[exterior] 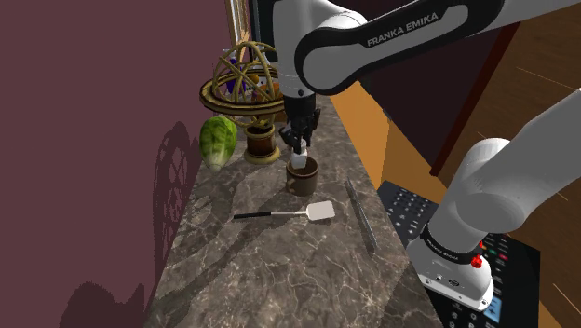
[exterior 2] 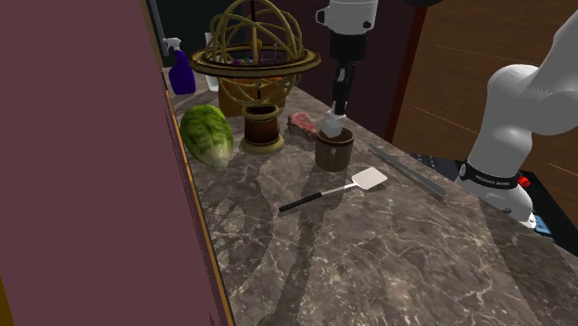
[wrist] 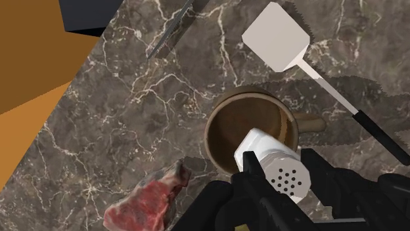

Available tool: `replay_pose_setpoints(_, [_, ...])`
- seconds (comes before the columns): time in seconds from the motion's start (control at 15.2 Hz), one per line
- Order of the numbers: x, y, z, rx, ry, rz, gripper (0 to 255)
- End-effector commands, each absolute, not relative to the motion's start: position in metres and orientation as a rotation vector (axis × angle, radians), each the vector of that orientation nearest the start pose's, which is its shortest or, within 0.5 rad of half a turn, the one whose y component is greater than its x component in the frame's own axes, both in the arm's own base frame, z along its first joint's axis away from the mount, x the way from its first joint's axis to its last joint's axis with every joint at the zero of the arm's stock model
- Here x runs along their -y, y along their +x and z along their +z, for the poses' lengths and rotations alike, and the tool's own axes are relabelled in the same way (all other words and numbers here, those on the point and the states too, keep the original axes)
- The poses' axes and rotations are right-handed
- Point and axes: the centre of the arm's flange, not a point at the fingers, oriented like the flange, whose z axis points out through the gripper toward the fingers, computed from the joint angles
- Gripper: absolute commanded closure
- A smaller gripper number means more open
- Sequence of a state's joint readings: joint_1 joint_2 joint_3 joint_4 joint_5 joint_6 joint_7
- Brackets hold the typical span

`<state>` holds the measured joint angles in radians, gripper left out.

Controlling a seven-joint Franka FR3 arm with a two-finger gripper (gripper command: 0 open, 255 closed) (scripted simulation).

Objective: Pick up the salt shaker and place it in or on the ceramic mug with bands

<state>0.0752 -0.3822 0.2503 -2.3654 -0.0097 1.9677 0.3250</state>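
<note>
Salt shaker (wrist: 276, 167): white, with a holed cap, clamped between the black fingers of the gripper (wrist: 282, 172) directly over the mouth of the brown mug (wrist: 220, 118). Long axis is near vertical with a slight tilt. The cap end points up toward the hand and the base points down into the mug opening. Base sits about level with the rim; cannot tell if it touches the mug.

In the shoulder view, the shaker (exterior: 299, 159) is at centre frame, under the gripper (exterior: 298, 145) and right above the mug (exterior: 303, 178). In the second exterior view, the shaker (exterior 2: 332, 123) is at upper centre, hanging from the gripper (exterior 2: 339, 104) over the mug (exterior 2: 333, 153).

The mug stands upright on the dark marble counter (exterior: 279, 270), and its handle shows in the wrist view on the side toward the spatula.

- Spatula (exterior: 279, 214): lies flat just below the mug in the shoulder view, white blade toward the right, near the mug but apart from it.
- Knife (exterior: 361, 216): lies along the counter edge, right of the spatula.
- Raw meat piece (exterior 2: 302, 122): just left of the mug in the second exterior view.
- Wooden stand of the armillary sphere: further left.
- Green lettuce head (exterior 2: 207, 134): beside the maroon wall.
- Brass armillary sphere (exterior 2: 257, 46): on the wooden stand, at upper centre.
- Purple spray bottle (exterior 2: 182, 72): upper left.
</note>
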Motion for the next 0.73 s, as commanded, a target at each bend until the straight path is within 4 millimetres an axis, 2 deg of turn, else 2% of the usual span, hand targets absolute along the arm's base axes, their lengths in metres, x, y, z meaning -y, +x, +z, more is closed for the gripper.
replay_pose_setpoints(0.0, [-0.142,0.408,0.465,-0.023,-3.246,-0.01,0])
replay_pose_setpoints(0.33, [-0.142,0.408,0.465,-0.023,-3.246,-0.01,0])
replay_pose_setpoints(0.59, [-0.147,0.407,0.515,-0.023,-3.246,-0.01,0])
replay_pose_setpoints(0.66, [-0.147,0.407,0.515,-0.023,-3.246,-0.01,0])
